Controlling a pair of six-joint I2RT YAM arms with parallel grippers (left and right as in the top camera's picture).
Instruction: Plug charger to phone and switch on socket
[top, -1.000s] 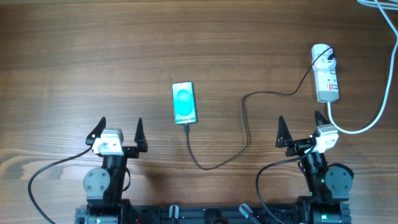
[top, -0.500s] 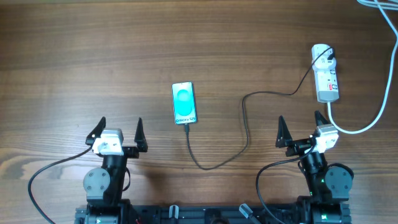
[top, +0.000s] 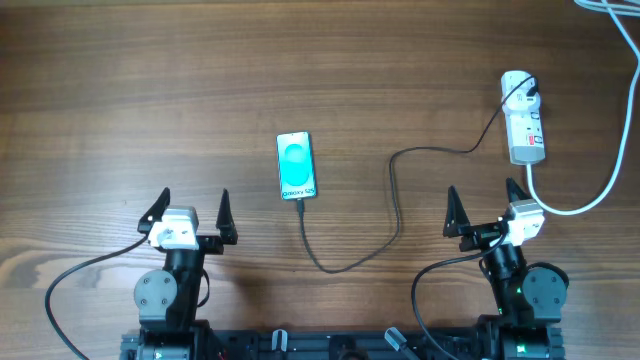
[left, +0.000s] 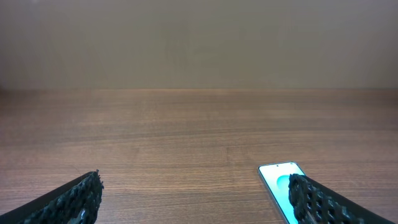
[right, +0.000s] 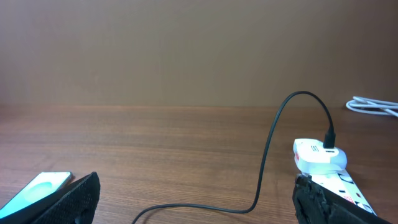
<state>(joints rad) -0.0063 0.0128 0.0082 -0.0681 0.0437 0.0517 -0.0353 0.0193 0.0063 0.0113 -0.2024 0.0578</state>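
Note:
The phone (top: 297, 165) lies flat mid-table, screen up and lit teal; it also shows in the left wrist view (left: 277, 181) and the right wrist view (right: 38, 186). The black charger cable (top: 394, 200) runs from the phone's bottom edge in a loop to its black plug, seated in the white socket strip (top: 522, 130) at the right; the cable (right: 267, 162) and socket (right: 323, 159) show in the right wrist view. My left gripper (top: 190, 213) is open and empty near the front edge. My right gripper (top: 484, 207) is open and empty, just in front of the socket.
The socket's thick white cord (top: 610, 190) curves along the right edge and off the top right corner. The arm bases and their black cables sit along the front edge.

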